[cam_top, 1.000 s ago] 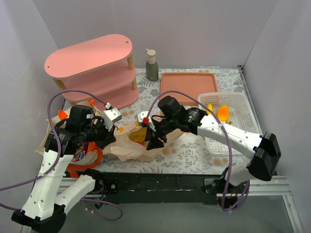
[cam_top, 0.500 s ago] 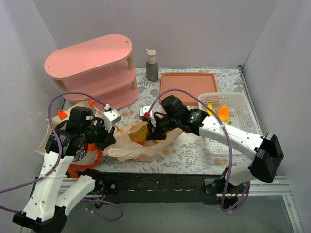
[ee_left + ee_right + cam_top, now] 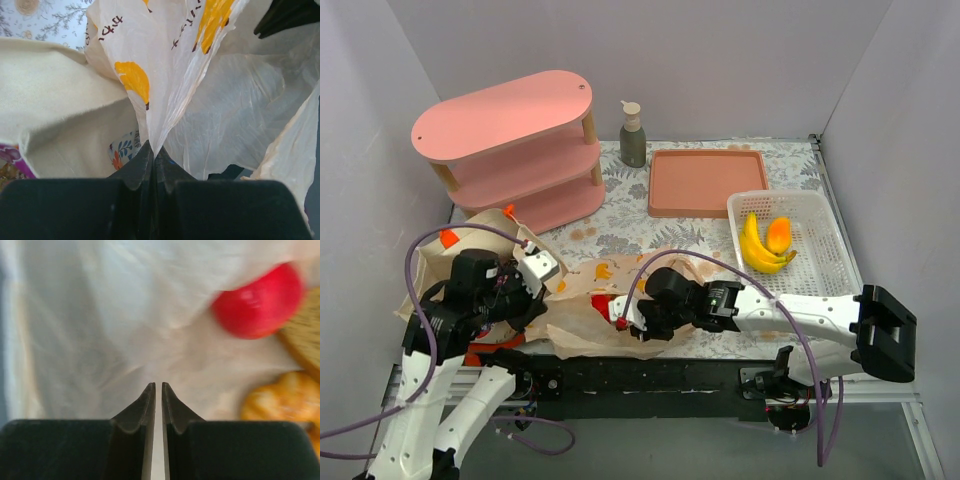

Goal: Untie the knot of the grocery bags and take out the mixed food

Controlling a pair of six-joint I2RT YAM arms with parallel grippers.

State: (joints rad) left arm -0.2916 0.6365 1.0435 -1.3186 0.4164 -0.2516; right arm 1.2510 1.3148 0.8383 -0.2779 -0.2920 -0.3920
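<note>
The tan plastic bag (image 3: 575, 325) lies spread near the table's front edge, orange print up (image 3: 132, 80). My left gripper (image 3: 546, 288) (image 3: 153, 150) is shut on a gathered fold of its film. Behind it slumps the cream canvas tote (image 3: 480, 225) (image 3: 55, 105). My right gripper (image 3: 625, 318) (image 3: 158, 386) is low inside the bag's mouth, its jaws closed to a thin slit on nothing. A red apple (image 3: 604, 303) (image 3: 257, 302), a golden pastry (image 3: 275, 397) and a bread slice (image 3: 305, 335) lie just beyond its tips. Bananas (image 3: 758, 245) and an orange wedge (image 3: 778, 235) lie in the basket.
The white mesh basket (image 3: 820, 270) stands at the right, the pink tray (image 3: 705, 180) behind it. A grey pump bottle (image 3: 633, 135) and a pink three-tier shelf (image 3: 510, 150) stand at the back. The right arm lies low along the table's front edge.
Both grippers have drawn back toward the near edge and the plastic bag came with them and flattened. The right jaws closed from open. The red apple now shows.
</note>
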